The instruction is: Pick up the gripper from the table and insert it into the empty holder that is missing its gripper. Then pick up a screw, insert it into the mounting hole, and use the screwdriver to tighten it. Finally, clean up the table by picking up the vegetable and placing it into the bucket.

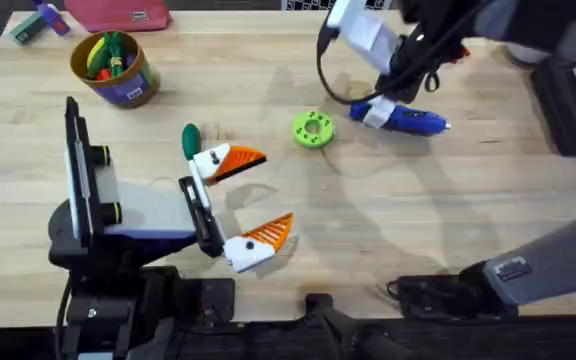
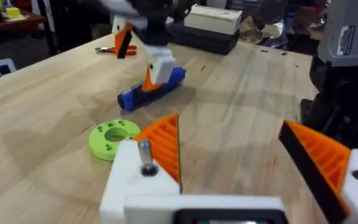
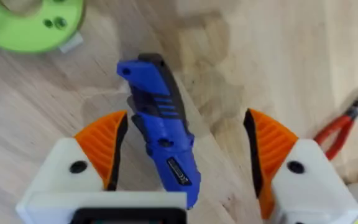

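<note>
Over toward the far right of the table (image 1: pixel 448 230), the right gripper (image 3: pixel 185 158) hangs just above the screwdriver (image 1: pixel 408 118) with its two orange pads spread wide, one on each side of the blue body and neither touching it. The screwdriver lies flat on the wood, close beside the lime-green ring (image 1: pixel 313 130), and there's a broad stretch of bare tabletop between it and the near edge. The left gripper (image 1: pixel 243 200) sits low at the near left, its fingers apart and holding nothing, an orange tip on each white block. Just behind its farther finger lies the one dark green vegetable (image 1: pixel 190 138). The bucket (image 1: pixel 116 68) stands at the far left corner, close to the table's edge, with colourful bits already inside. From the right wrist you catch the red-handled pliers (image 3: pixel 344 124) near the screwdriver, which the arm hides from overhead; the left wrist view looks across the ring to the screwdriver and picks up the pliers too.
</note>
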